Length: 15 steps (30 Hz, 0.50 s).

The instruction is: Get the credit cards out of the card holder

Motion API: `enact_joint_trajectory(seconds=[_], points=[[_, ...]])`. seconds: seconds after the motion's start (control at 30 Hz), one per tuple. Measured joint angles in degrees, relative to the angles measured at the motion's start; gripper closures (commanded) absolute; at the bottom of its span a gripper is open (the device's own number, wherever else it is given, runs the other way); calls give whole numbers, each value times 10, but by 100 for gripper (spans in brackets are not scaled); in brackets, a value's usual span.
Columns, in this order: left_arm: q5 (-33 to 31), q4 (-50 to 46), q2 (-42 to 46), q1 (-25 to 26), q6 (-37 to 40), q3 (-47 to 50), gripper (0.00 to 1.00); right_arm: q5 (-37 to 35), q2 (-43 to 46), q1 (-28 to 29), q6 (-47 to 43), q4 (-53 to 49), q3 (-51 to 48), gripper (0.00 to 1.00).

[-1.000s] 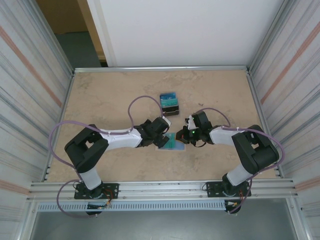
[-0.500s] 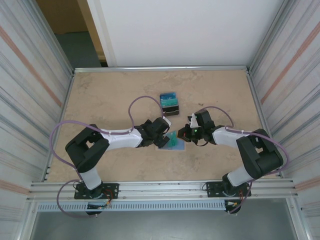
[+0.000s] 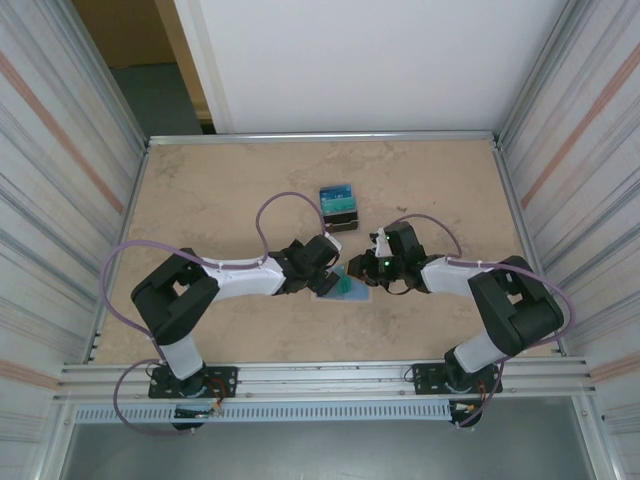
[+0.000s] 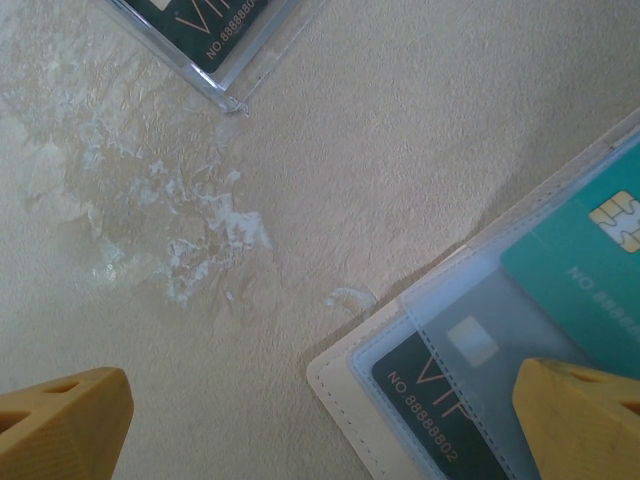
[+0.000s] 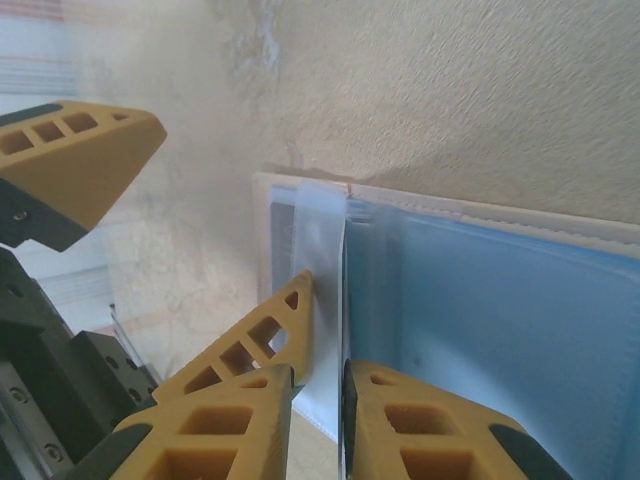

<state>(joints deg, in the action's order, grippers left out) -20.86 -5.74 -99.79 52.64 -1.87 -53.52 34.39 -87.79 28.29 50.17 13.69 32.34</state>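
The card holder (image 3: 347,288) lies open on the table between both grippers; its white stitched edge (image 4: 350,375) and clear pockets show. A dark VIP credit card (image 4: 440,385) and a teal chip card (image 4: 590,260) sit in the pockets. My left gripper (image 3: 325,270) (image 4: 320,430) is open wide, one fingertip (image 4: 580,420) over the holder. My right gripper (image 3: 363,268) (image 5: 322,340) stands with its jaws a narrow gap apart, straddling the edge of a clear sleeve (image 5: 322,225) beside a blue pocket (image 5: 500,300).
A small pile of teal and dark cards (image 3: 338,204) lies on the table just beyond the grippers; its clear-edged corner (image 4: 215,40) shows in the left wrist view. The left finger (image 5: 80,160) sits close by in the right wrist view. Metal rails ring the table.
My right gripper has shifted slightly left toward the holder, and its jaws have parted a little. The left arm has not moved.
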Motion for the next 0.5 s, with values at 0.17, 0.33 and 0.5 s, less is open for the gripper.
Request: enact_joint_trajectory(seconds=[0.17,0.33,0.5], points=[[0,0,0,0,-5,0,1,0,-17,9,4,14,0,80],[0,0,0,0,-10,0,1,-2,-29,13,4,14,0,84],[-2,0,0,0,-14,1,1,-15,-31,17,3,-8,8,91]])
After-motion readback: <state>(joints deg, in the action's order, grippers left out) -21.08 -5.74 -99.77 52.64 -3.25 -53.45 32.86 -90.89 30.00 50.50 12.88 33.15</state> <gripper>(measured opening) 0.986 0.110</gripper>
